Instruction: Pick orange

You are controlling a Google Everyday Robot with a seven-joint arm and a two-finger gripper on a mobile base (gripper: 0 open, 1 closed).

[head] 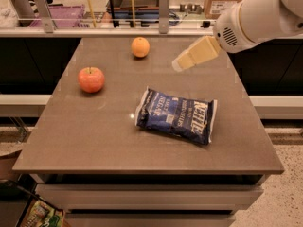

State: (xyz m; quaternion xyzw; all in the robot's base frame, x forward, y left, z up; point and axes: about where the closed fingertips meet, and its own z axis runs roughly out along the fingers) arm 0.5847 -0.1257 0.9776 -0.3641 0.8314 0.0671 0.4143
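Three things lie on the table (94, 141) in front of you: an orange (140, 47), an apple (91, 79) and a chip bag (176, 115). The orange sits toward the far edge, a little left of the middle, alone and touching nothing. The apple, red with a stem, rests nearer to you and further left, well apart from the orange. The dark blue bag lies flat near the centre, its long side slanting down to the right.

Your gripper (179, 64) hangs in the air over the far right part of the table, to the right of the orange and a bit lower in the view. It points down and to the left, toward the open stretch between the orange and the bag. It touches none of the three things. You see it as one tan wedge from the side, so you cannot tell how wide it stands. The white arm (255, 15) comes in from the upper right corner.
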